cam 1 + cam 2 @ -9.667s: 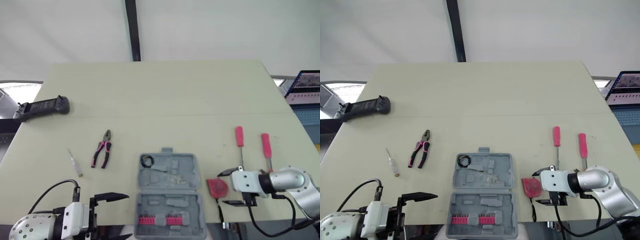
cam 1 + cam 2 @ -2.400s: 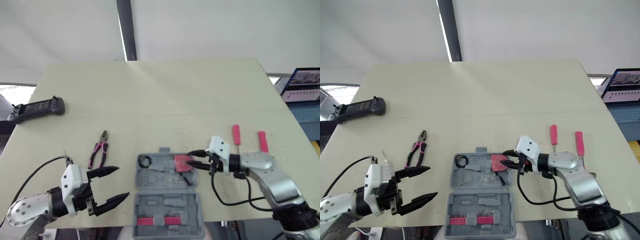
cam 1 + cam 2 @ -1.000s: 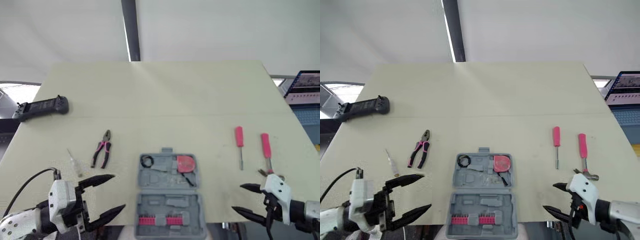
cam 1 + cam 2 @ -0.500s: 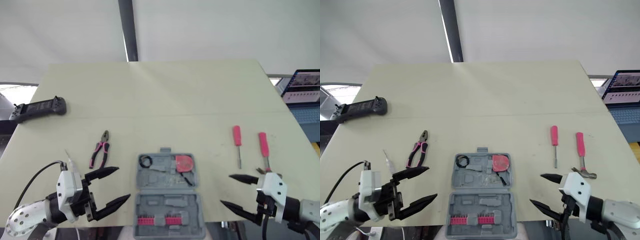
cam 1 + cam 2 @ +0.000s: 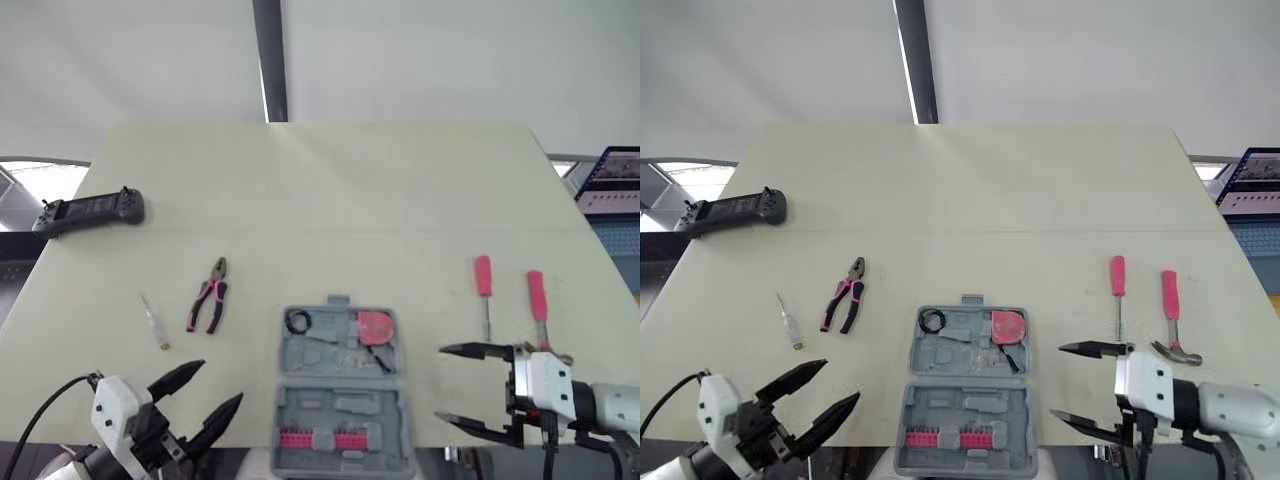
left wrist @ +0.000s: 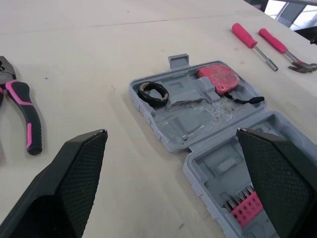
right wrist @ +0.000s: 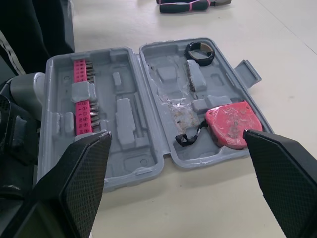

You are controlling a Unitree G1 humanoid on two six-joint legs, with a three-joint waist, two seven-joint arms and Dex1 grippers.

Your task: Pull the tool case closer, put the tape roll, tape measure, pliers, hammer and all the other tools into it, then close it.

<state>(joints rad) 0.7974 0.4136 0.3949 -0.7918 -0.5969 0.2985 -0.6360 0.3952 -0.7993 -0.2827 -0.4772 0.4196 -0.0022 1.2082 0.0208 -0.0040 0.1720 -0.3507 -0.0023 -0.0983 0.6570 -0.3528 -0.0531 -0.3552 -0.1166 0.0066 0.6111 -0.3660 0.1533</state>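
The tool case (image 5: 940,410) lies open at the middle of the near edge of the surface (image 5: 970,190), hinge running left to right. Its far half already holds the tape roll (image 5: 932,321) and the red tape measure (image 5: 1006,326).

Four tools remain out, two on each side of the case. Toward the right edge, the pink-handled driver (image 5: 1118,298) and the hammer (image 5: 1171,318) lie side by side and apart. Their long axes run near to far, with the handles toward the far edge and the hammer's head toward the near edge.

The right end effector (image 5: 1056,381) hovers at the near edge between the case and these two, fingers spread wide and empty, tips pointing left at the case. The hammer head lies just beside its body on the far-right side, and the driver's tip is just beyond its far finger. This arm is plainly the nearer one. As I judge it, it must swing away from the case and turn so its fingers cross a shaft or handle instead of lying along it.

Toward the left edge, the pliers (image 5: 844,294) and a small screwdriver (image 5: 788,322) also lie roughly near to far. They sit well beyond the left end effector (image 5: 840,381), which is open and empty at the near-left corner.
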